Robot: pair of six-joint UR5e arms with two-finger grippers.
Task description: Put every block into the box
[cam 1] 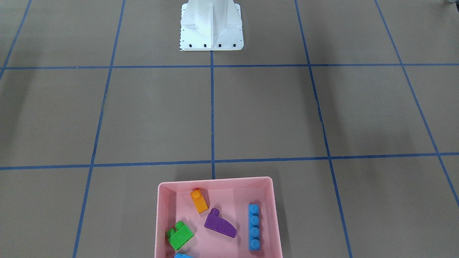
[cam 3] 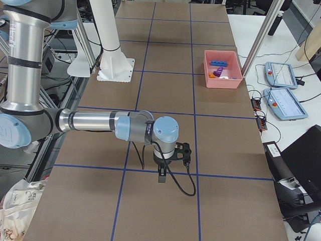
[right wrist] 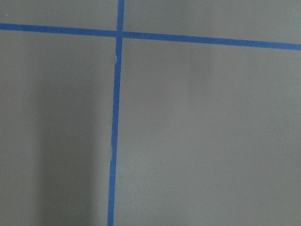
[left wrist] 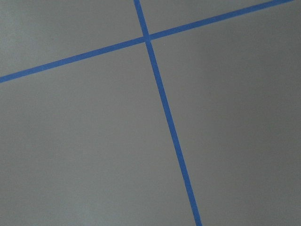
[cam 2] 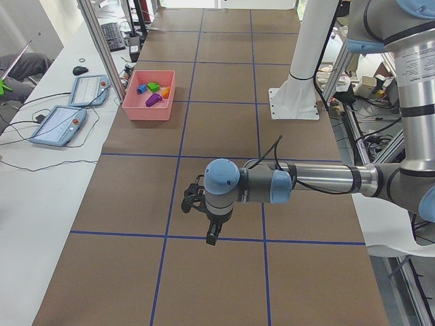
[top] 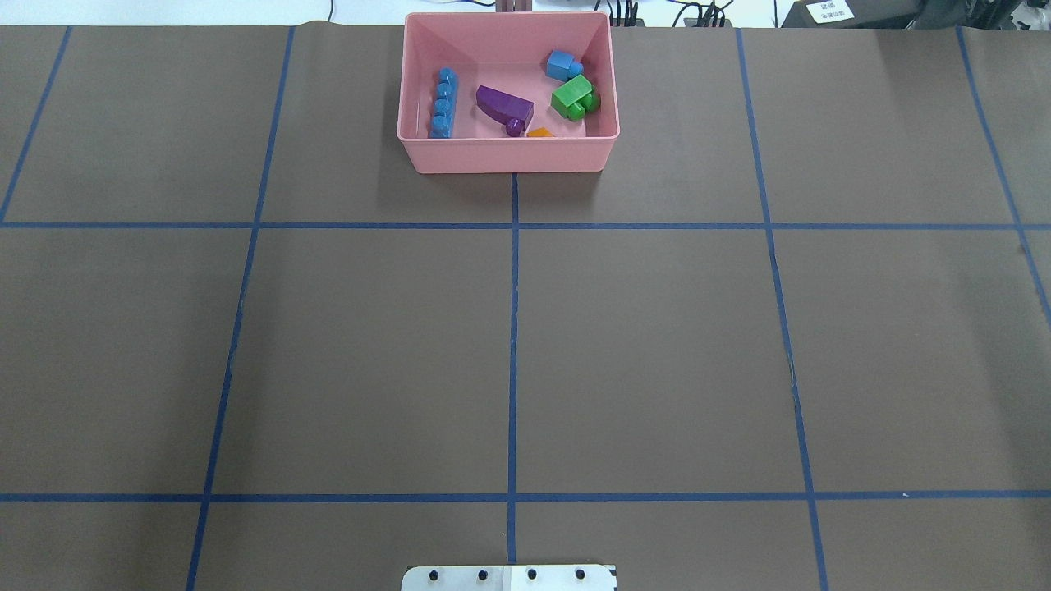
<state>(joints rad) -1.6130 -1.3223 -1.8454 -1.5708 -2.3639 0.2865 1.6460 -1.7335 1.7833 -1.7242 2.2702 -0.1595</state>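
Note:
The pink box (cam 1: 218,181) stands at the table's far edge from the robot, on the middle line, and also shows in the overhead view as box (top: 509,156). Inside it lie an orange block (cam 1: 199,201), a purple sloped block (cam 1: 220,225), a long blue block (cam 1: 254,227), a green block (cam 1: 180,235) and a small blue block (top: 563,65). My left gripper (cam 2: 212,238) hangs well above bare table, far from the box. My right gripper (cam 3: 161,178) hangs likewise at the other end. I cannot tell whether either is open or shut. Both wrist views show only brown table and blue tape.
The white robot base plate (cam 1: 211,36) sits at the robot's side of the table. Blue tape lines divide the brown surface into squares. Teach pendants (cam 2: 58,125) and cables lie on the white bench beyond the box's edge of the table.

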